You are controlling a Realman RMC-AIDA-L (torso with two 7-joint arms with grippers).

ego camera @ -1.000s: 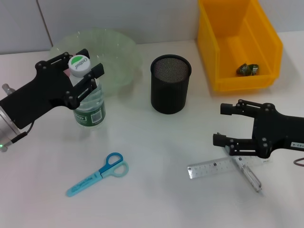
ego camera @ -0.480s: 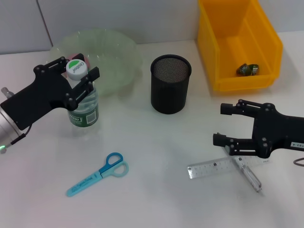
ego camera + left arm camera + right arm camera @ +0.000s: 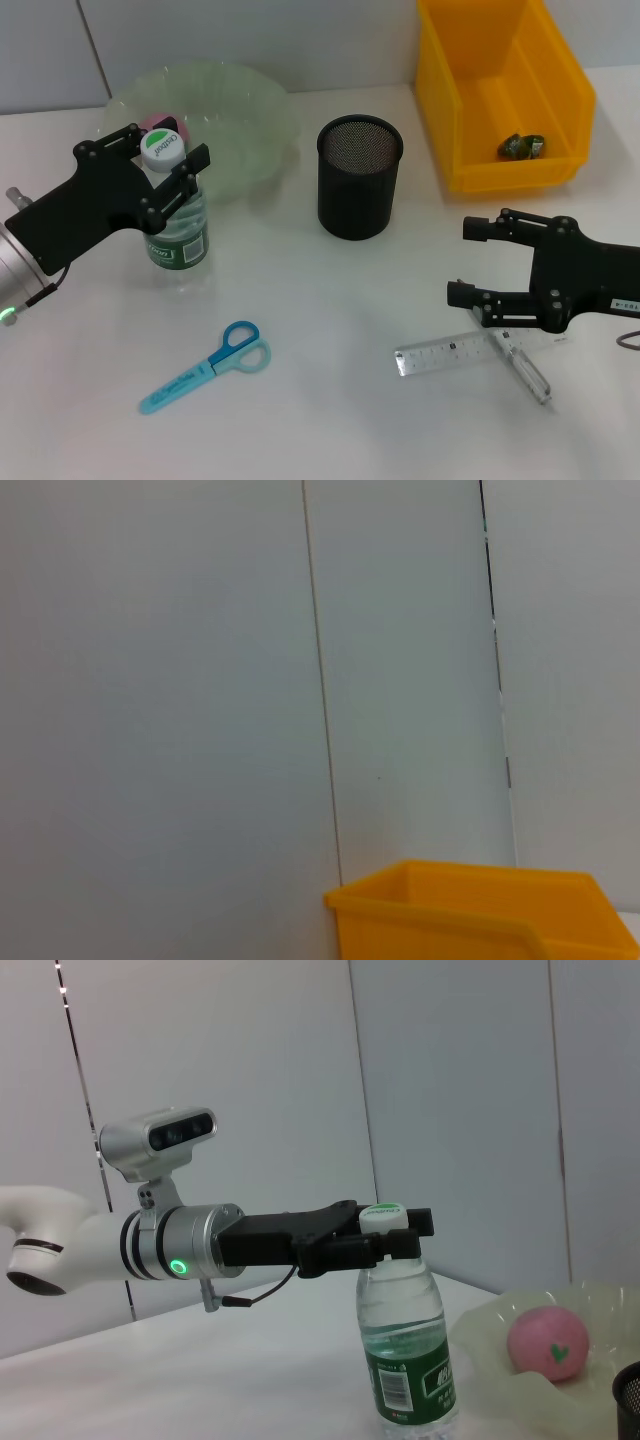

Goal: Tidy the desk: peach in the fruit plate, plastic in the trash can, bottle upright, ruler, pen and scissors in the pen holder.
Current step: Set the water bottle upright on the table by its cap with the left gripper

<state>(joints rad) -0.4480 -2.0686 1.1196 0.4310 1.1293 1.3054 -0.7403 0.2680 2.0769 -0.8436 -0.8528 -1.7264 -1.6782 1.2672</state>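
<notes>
Left end effector clamping the neck of the water bottle, which is now sitting upright on the bench just beside the fruit plate, lowered from a second ago; bottle step looking nearly done, release pending. Right end effector hovering, fingers apart, over the ruler and pen

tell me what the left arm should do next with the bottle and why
Probably open the left gripper and back away. The bottle stands upright on the table beside the fruit plate, fingers at its neck under the cap, so that step looks done. The right gripper hovers near the ruler.
</notes>
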